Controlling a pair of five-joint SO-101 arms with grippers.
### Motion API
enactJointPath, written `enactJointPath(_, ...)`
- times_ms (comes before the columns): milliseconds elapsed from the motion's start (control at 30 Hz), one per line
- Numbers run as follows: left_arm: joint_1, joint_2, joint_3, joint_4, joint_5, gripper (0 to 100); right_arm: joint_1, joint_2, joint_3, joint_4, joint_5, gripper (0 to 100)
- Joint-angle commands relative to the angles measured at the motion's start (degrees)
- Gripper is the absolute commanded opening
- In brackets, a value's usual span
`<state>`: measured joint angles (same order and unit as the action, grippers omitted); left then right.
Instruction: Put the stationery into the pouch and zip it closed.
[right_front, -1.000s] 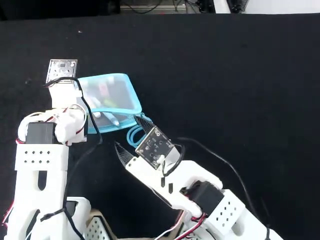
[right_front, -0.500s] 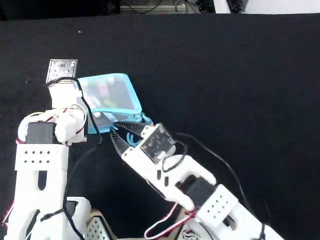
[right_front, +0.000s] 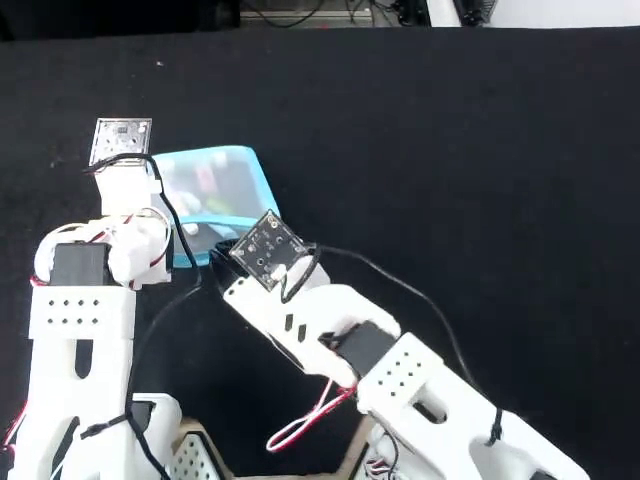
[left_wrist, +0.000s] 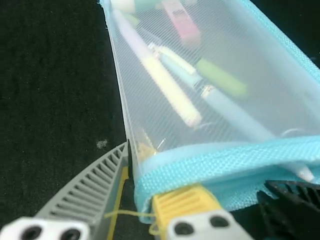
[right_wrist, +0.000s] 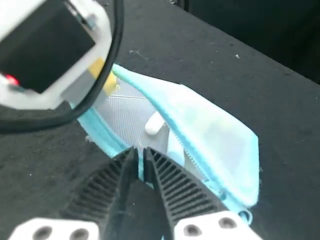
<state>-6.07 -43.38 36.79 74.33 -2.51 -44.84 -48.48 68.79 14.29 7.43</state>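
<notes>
Within the last second the right gripper (right_wrist: 140, 162) advanced from beside the pouch (right_front: 215, 180), fingers spread, to its open edge, and closed on the blue zip band. Zipping was judged ready to start. The left gripper (left_wrist: 142, 180) clamped the pouch's near corner. Pens (left_wrist: 170, 95) lay inside; one white pen end (right_wrist: 154, 124) sat at the mouth. The zip pull could not be made out.
</notes>
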Motion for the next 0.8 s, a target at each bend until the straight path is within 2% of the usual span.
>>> enactJointPath(0,0.7,0.5,0.8,0.0,-0.4,3,3.2,-1.9,-2.6,-1.1,-0.4,1.5)
enactJointPath(233,0.7,0.5,0.8,0.0,-0.4,3,6.4,-13.6,-1.4,3.8,-0.4,1.2)
enactJointPath(367,0.7,0.5,0.8,0.0,-0.4,3,6.2,-14.3,-1.4,6.2,-0.4,1.2)
enactJointPath(533,0.7,0.5,0.8,0.0,-0.4,3,6.2,-10.7,-1.5,6.5,-0.4,1.1)
enactJointPath(767,0.7,0.5,0.8,0.0,-0.4,3,6.2,1.7,-5.1,6.5,-0.4,1.1)
